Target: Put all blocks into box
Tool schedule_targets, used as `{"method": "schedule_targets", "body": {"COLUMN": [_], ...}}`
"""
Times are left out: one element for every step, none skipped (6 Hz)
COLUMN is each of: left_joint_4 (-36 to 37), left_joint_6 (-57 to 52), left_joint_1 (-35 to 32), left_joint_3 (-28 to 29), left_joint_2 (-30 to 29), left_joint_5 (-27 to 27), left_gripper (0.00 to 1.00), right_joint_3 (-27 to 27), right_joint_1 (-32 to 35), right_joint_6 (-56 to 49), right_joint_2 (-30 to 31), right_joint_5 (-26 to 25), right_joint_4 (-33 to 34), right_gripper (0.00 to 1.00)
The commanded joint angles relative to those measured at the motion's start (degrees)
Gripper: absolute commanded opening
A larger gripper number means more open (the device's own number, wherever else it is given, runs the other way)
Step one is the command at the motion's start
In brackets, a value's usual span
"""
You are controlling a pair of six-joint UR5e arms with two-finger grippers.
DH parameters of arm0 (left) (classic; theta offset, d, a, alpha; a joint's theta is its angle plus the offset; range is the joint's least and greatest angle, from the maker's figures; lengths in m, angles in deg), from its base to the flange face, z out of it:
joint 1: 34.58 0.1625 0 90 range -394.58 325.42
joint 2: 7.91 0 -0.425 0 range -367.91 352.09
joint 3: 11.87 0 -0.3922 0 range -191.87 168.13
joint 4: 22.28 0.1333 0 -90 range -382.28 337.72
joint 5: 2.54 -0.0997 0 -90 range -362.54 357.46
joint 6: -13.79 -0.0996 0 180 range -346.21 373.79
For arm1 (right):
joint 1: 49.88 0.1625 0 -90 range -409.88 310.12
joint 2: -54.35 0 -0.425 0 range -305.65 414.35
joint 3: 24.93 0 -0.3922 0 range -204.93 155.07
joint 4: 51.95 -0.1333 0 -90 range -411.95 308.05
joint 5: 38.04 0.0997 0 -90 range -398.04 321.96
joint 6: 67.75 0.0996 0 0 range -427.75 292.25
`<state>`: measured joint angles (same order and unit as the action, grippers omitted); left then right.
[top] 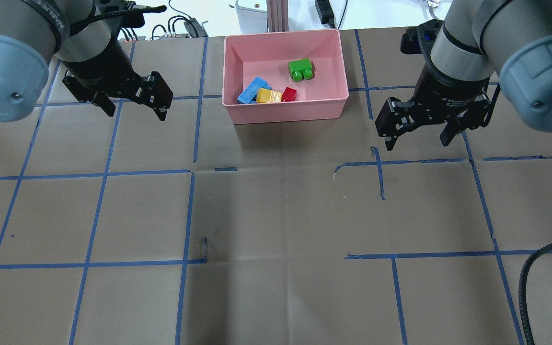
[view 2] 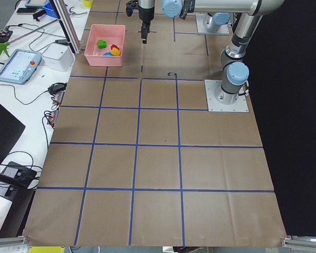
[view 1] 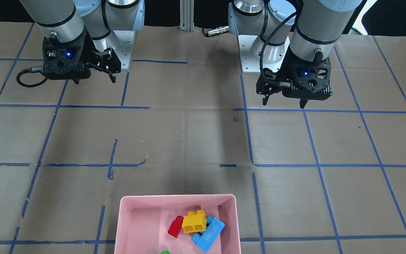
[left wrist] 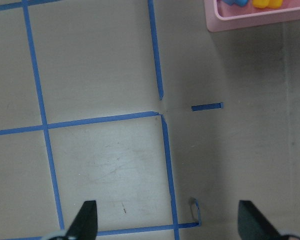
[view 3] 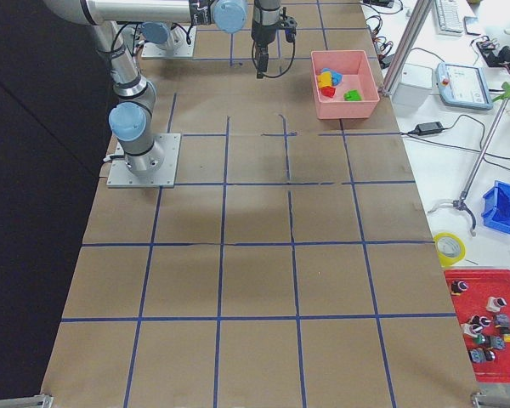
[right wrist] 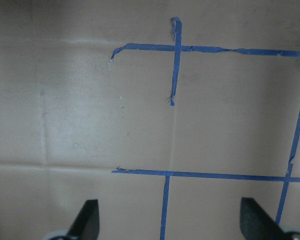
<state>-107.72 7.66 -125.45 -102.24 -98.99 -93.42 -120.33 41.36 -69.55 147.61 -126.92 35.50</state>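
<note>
Overhead and front cameras share the box (top: 285,112); side cameras seemingly farther.

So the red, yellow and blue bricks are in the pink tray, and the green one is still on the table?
No, the green brick is in the pink tray too, apart from the red brick, yellow brick and blue brick; the overhead view shows it.

Readable text: none in any view.
Right gripper (top: 417,143): a short line of white print on its black collar in the overhead view, too small to make out.
Left arm (top: 79,28): white letters on its dark band at the overhead view's top edge, cut off and not legible.
Touchscreen pendant (view 2: 18,66): lit display beside the table, its contents too small to read.
</note>
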Motion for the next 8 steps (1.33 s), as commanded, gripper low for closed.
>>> {"method": "schedule_targets", "body": {"left_joint_4": [-0.1,-0.3,-0.3,-0.3,-0.3,-0.2,-0.2,-0.2], "left_joint_6": [0.0,-0.1,-0.1,-0.1,-0.2,-0.2,-0.2,-0.2], "left_joint_1": [0.1,0.1,0.2,0.3,0.3,0.4,0.4,0.4], "left_joint_3": [0.6,0.6,0.7,0.5,0.6,0.6,0.6,0.5], "left_joint_2": [0.1,0.2,0.2,0.2,0.2,0.2,0.2,0.2], "left_joint_5": [1.2,0.4,0.3,0.3,0.3,0.3,0.5,0.4], "left_gripper": [1.0,1.0,1.0,1.0,1.0,1.0,1.0,1.0], "right_joint_3": [0.2,-0.5,-0.6,-0.7,-0.7,-0.7,-0.7,-0.7], "right_joint_1": [-0.2,-0.2,-0.2,-0.1,0.0,0.1,0.1,0.1], "right_joint_6": [0.0,0.0,0.0,0.0,0.0,0.0,0.0,0.0], "right_joint_2": [0.2,0.3,0.3,0.3,0.3,0.3,0.3,0.3], "right_joint_5": [0.0,0.0,0.0,0.0,0.0,0.0,0.0,0.0], "right_joint_4": [2.3,2.3,2.2,2.2,2.2,2.2,2.2,2.2], "right_gripper": [1.0,1.0,1.0,1.0,1.0,1.0,1.0,1.0]}}
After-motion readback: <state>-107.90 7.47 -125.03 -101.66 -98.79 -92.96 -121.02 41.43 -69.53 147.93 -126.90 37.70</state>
